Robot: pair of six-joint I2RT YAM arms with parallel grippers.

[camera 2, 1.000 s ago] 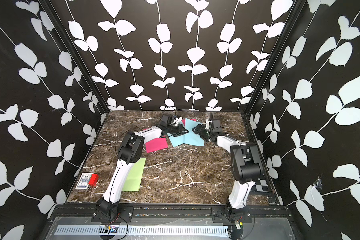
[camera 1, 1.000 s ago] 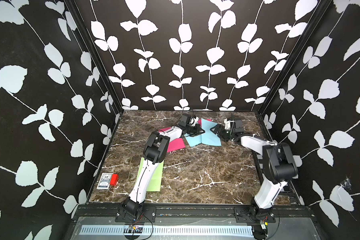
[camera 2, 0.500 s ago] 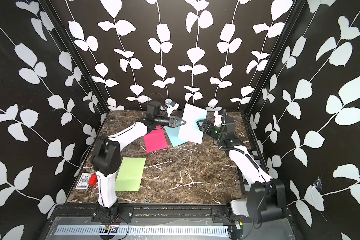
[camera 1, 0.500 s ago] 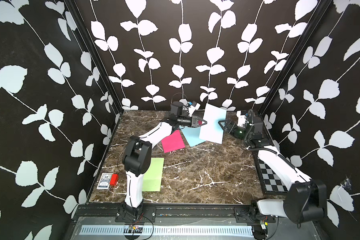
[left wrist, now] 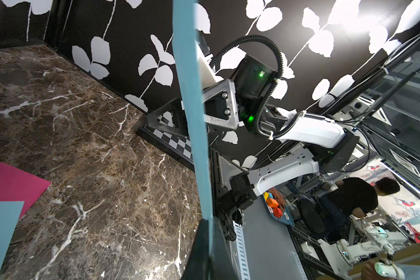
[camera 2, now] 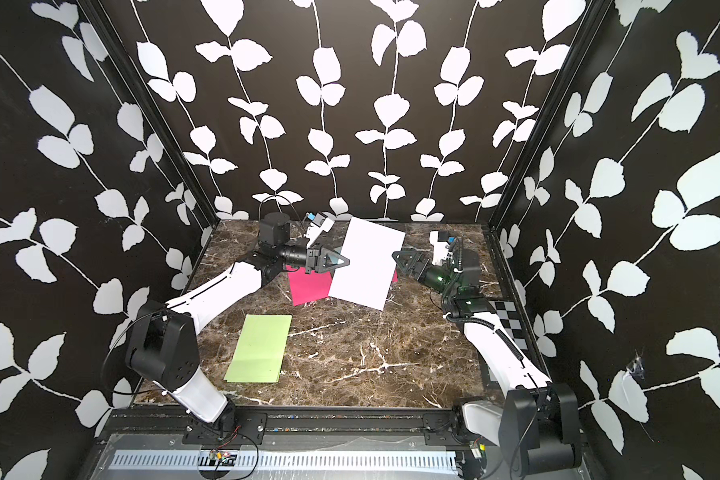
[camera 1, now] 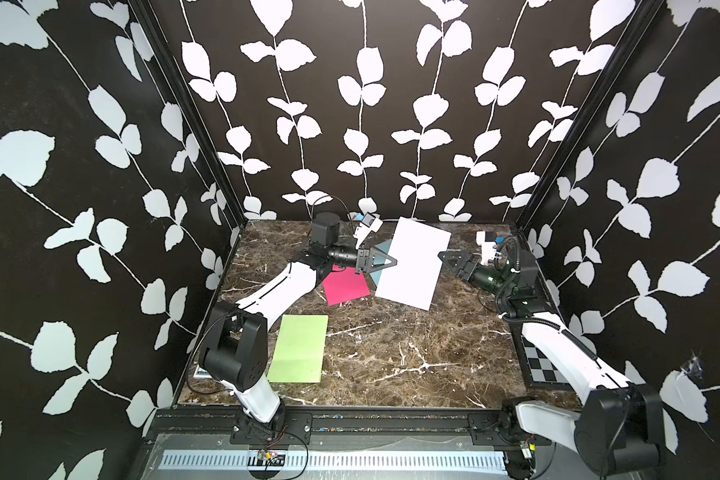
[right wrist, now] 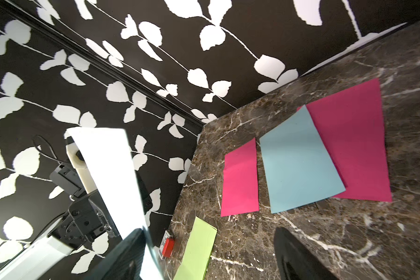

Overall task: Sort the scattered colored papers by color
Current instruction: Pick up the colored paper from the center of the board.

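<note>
A white-backed pale blue paper sheet [camera 1: 414,264] is held raised over the marble desk [camera 1: 391,353], pinched by the left gripper [camera 1: 393,262]; the right gripper [camera 1: 447,258] is spread beside it. A flat blue sheet [right wrist: 301,164] overlapping a magenta sheet [right wrist: 354,145] is largely hidden in both top views, but shown whole from the right wrist.
</note>
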